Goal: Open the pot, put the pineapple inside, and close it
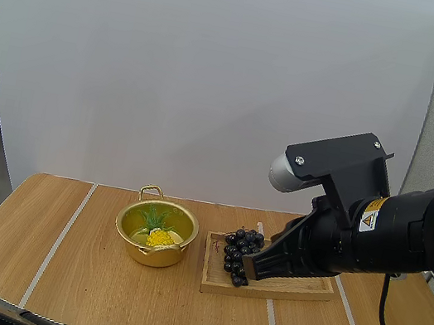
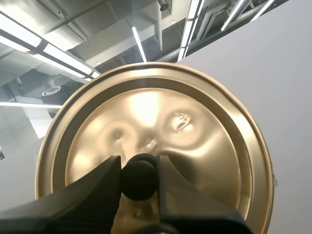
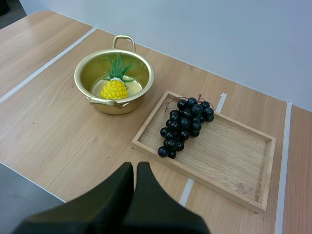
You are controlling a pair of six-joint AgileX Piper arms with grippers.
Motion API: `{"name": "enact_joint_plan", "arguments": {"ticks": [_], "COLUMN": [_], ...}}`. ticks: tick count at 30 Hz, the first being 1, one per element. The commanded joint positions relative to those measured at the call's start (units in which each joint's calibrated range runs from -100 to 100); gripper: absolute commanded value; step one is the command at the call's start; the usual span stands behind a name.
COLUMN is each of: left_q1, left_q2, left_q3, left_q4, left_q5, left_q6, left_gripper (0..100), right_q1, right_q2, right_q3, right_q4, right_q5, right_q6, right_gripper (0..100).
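Note:
The gold pot stands open on the table, with the yellow pineapple and its green leaves lying inside. In the right wrist view the pot holds the pineapple too. My left gripper is shut on the black knob of the gold lid, which it holds up in the air away from the pot. My right gripper hangs over the wooden tray, its fingers shut together on nothing.
A wooden tray lies right of the pot, with a bunch of dark grapes at its left end. The right wrist view has the tray and grapes ahead of the fingers. White strips cross the wooden tabletop.

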Motion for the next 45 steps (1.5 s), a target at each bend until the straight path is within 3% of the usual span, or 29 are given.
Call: {"name": "enact_joint_plan", "arguments": {"ticks": [1,22,32,38,45], "left_q1": [-0.24,-0.24,-0.24,-0.24,-0.24], "left_q2": [-0.19,-0.19,-0.57,2.62,3.72], "left_q3": [-0.31,-0.31,-0.31,0.55,10.87], "left_q4": [0.65,0.65,0.66,0.66,0.45], "left_q5": [-1.92,-1.92,31.78,31.78,31.78], "left_q6": [-0.32,-0.32,-0.32,0.04,0.59], "left_gripper": [0,0,0,0,0], "right_q1": [-0.23,-0.23,-0.23,-0.23,-0.23], "right_q2": [-0.6,-0.6,-0.6,-0.6,-0.6], "right_q3": [0.02,0.02,0.02,0.02,0.02], "right_q4": [-0.23,-0.23,-0.23,-0.23,-0.12], "right_q5": [0.0,0.0,0.0,0.0,0.0], "right_q6": [-0.16,-0.16,-0.16,-0.16,-0.16], "right_gripper": [0,0,0,0,0]}}
